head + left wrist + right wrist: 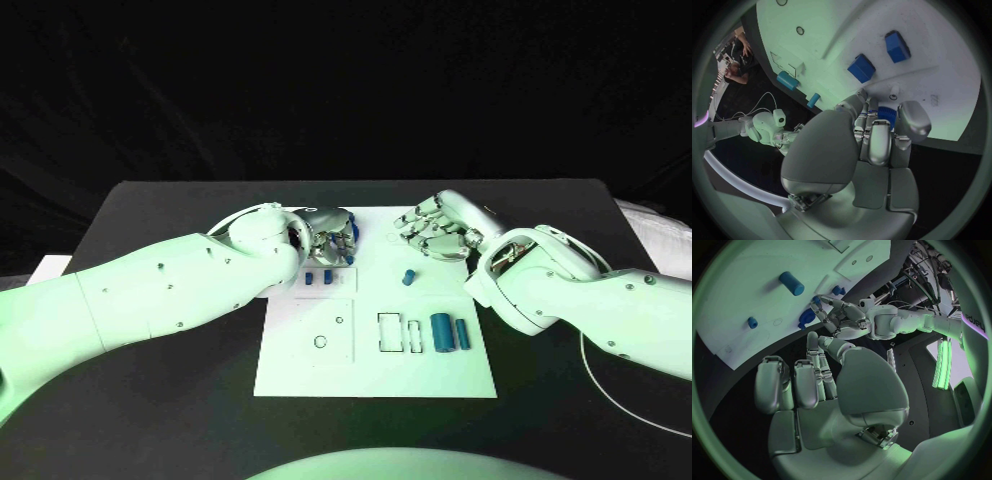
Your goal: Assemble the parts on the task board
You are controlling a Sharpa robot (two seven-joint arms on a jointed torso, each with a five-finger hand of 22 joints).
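Left robot hand [332, 232] sits over the 11 o'clock corner of the white board [378, 375], fingers curled around a blue block [887, 113]; I read that as gripped. Right robot hand [440, 228] hovers at 1 o'clock, fingers loosely spread, holding nothing. Small blue peg [411, 276] lies at board centre, long axis roughly 12-to-6, at 7 o'clock from the right hand, which looks nearer. Desk [159, 400] is black.
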